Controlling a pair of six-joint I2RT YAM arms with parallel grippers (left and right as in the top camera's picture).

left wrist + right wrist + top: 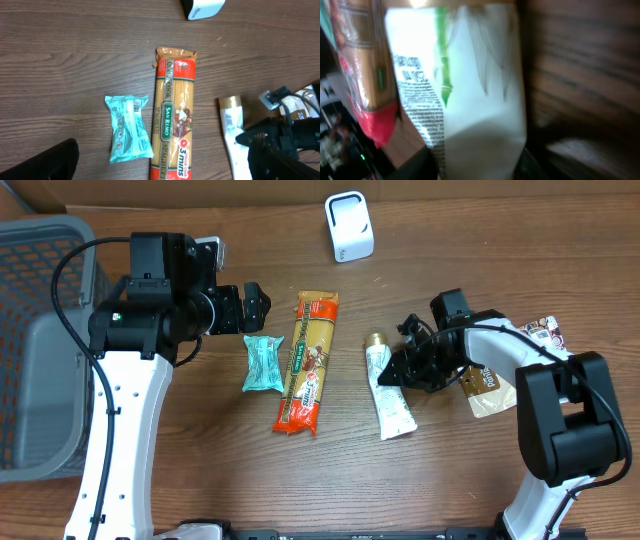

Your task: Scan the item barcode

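Right jaws at your white gold-capped plastic tube [395, 415], centre-right; can't tell if pinching. Left jaws spread, empty. Scan at white box scanner [349, 227], top, not done.

One white box-shaped scanner [349, 227], one long orange spaghetti packet [307, 362], one small teal snack wrapper [263, 363], one white gold-capped tube [390, 402], one tan flat pouch [490, 392], one small white printed sachet [547, 334], one grey plastic mesh basket [40, 340].
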